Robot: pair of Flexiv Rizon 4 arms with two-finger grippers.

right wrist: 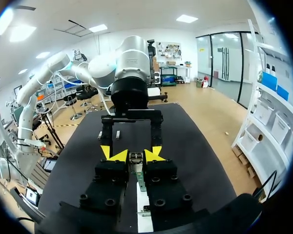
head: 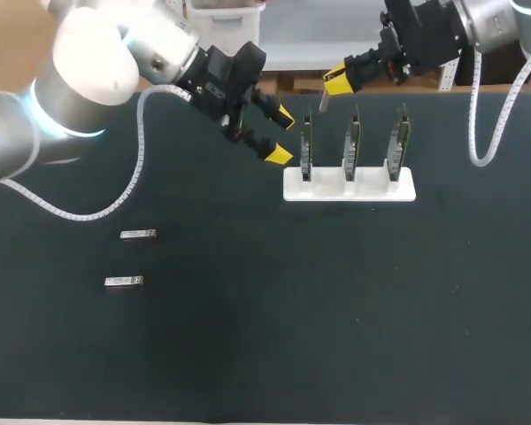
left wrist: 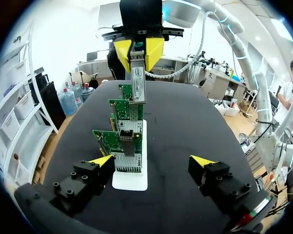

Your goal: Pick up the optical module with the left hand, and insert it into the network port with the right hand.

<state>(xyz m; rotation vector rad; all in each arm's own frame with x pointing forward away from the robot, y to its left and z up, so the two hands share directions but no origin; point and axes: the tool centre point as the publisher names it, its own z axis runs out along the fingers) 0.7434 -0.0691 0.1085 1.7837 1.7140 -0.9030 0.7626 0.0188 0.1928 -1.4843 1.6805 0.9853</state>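
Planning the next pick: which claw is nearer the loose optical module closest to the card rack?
Left. The left claw hangs open on the loose optical module's side of the card rack; the right claw, shut on another module, is beyond the rack, farther off.

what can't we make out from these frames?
- Head view: the ports on the green network cards in the white rack. The cards stand edge-on and are too small.
- Left wrist view: the rear cards' ports, partly hidden behind the optical module in the right gripper.
- Right wrist view: the cards and their ports, covered by the right gripper, which holds the silver optical module.
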